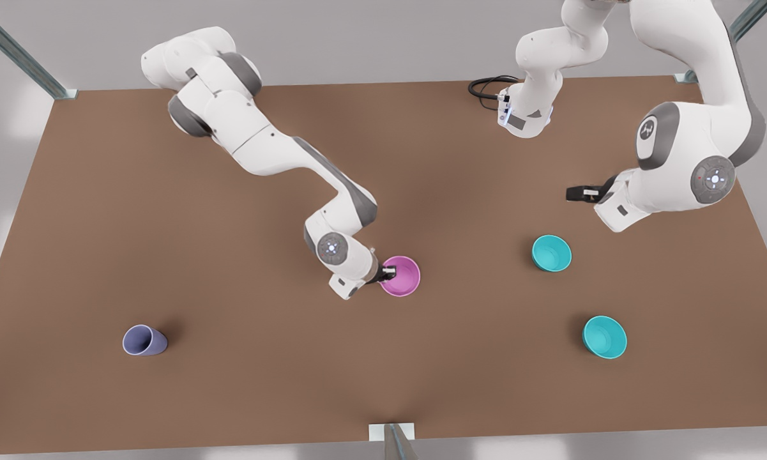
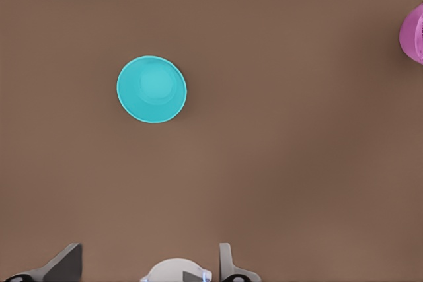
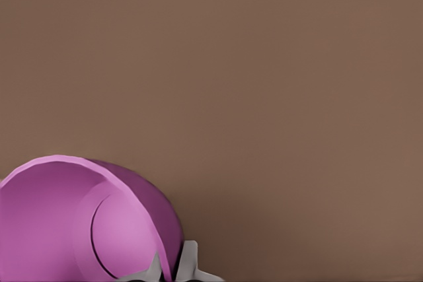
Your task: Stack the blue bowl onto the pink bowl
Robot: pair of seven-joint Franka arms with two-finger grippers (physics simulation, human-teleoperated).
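Brown table (image 1: 230, 358) carries everything; the pink bowl (image 1: 401, 276) near its centre serves as the landmark.

Right arm reaches in from the front view's upper left. Right gripper (image 1: 387, 273) sits at the pink bowl's rim on the front view's left side. In the right wrist view its fingers (image 3: 188, 259) stand close together, one on each side of the bowl wall (image 3: 79, 222) — narrow, pinching the rim. Bowl is plain, smooth, magenta; in that view it looks tilted, its inside turned toward the camera.

Left arm hangs on the front view's right, well apart from the pink bowl. Left gripper (image 1: 579, 193) hovers above the table, holding nothing; its fingers (image 2: 228, 265) are spread wide in the left wrist view.

Blue bowl (image 1: 552, 253) (image 2: 152, 89): upright on the table to the front view's right of the pink bowl, below and near the left gripper, not touching it. Plain teal, round, open side up.

Second teal bowl (image 1: 605, 337): farther from the pink bowl, toward the front view's lower right.

Lavender cup (image 1: 144, 340): standing upright, well apart to the pink bowl's lower left
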